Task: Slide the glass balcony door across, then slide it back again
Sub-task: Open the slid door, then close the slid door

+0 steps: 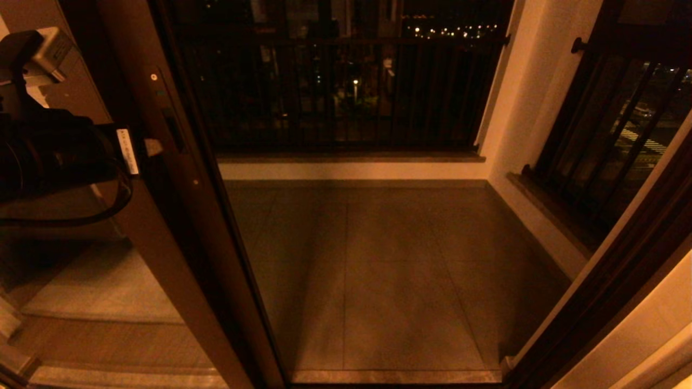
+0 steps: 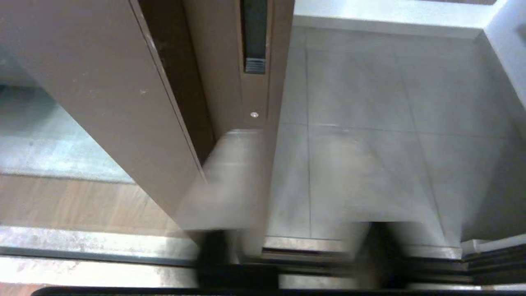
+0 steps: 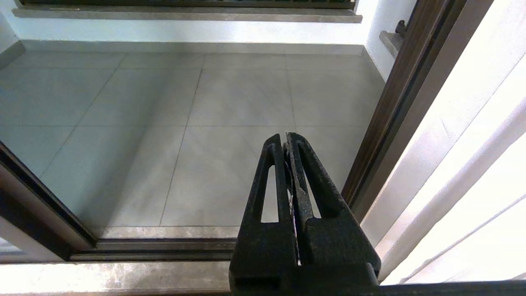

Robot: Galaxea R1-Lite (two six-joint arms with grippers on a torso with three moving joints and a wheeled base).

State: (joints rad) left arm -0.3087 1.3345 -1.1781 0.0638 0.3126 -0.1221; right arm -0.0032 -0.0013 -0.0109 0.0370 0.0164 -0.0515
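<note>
The glass balcony door [image 1: 178,183] stands slid over to the left, so the doorway to the balcony is wide open. Its brown upright [image 2: 254,102] carries a slim dark recessed handle [image 1: 172,129] [image 2: 254,33] and a screw. My left gripper [image 1: 154,147] [image 2: 287,185] is at this upright just below the handle and is open. One blurred finger [image 2: 222,181] lies over the upright's face, the other [image 2: 361,185] hangs over the balcony floor. My right gripper [image 3: 286,137] is shut on nothing, low near the right door jamb [image 3: 386,123].
A black barred railing [image 1: 335,92] closes the balcony's far side and another [image 1: 611,140] its right side. The floor track [image 2: 308,250] runs along the threshold. A pale curtain [image 3: 472,164] hangs at the right. Grey tiles [image 1: 389,270] cover the balcony floor.
</note>
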